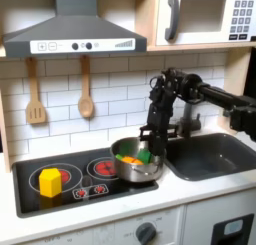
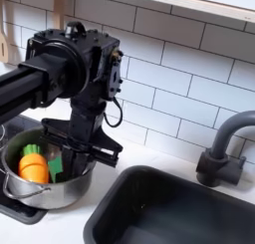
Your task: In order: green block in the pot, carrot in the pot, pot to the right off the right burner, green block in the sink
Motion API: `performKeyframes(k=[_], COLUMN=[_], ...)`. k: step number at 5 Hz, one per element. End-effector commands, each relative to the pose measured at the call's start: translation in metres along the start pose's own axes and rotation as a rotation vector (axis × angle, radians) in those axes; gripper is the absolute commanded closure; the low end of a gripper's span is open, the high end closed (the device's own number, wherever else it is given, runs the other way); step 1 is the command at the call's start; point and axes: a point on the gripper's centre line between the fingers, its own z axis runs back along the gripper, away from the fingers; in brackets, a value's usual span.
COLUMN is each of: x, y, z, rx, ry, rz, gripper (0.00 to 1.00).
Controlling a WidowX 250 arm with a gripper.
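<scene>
Over pot (image 2: 40,188) rim | gripper (image 2: 62,160) (jaw gap unclear) | sink (image 2: 169,213) beside

first exterior view: frontal, far | second exterior view: close, oblique | shared: pot (image 1: 135,159) (image 2: 40,178)

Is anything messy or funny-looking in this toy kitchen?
Nothing is spilled or broken. The only funny thing: the pot holds a toy carrot and a green block instead of food, and a yellow block sits on the stove's other burner.
</scene>
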Motion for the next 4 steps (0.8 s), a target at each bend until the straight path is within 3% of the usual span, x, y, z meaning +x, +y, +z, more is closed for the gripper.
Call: performKeyframes(k=[1, 2, 4], x=[0.011, 0.014, 0.006], y=[0.020, 0.027, 0.032], z=[0.019, 0.024, 0.027], rx=[0.006, 0.007, -0.038], ry=[-0.040, -0.041, -0.055], rz=[-0.012, -0.009, -0.098], gripper=[0.00, 0.00, 0.00])
